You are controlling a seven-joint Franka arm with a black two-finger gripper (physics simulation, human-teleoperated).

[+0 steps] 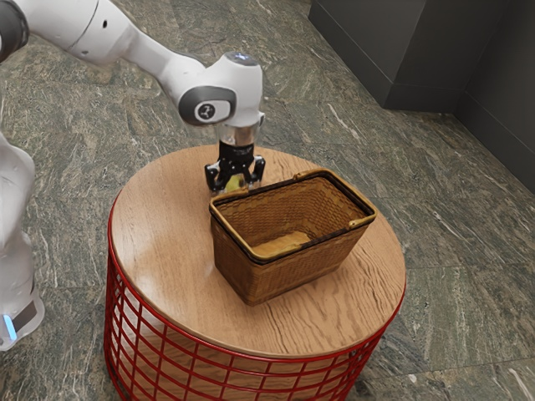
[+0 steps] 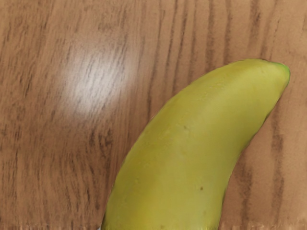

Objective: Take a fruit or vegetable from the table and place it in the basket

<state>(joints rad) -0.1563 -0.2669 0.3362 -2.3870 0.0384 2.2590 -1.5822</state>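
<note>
The gripper (image 1: 235, 185) pointed down at the round wooden table (image 1: 159, 251), its 2 fingers spread open with 1 yellow banana (image 1: 236, 180) between them. The banana lay outside the wicker basket (image 1: 280, 276), just beside its rim and partly hidden by it in the exterior view. In the wrist view, the banana curved over bare wood grain to a greenish tip. The basket stood upright on the table, above a red wire base (image 1: 192, 355).
</note>
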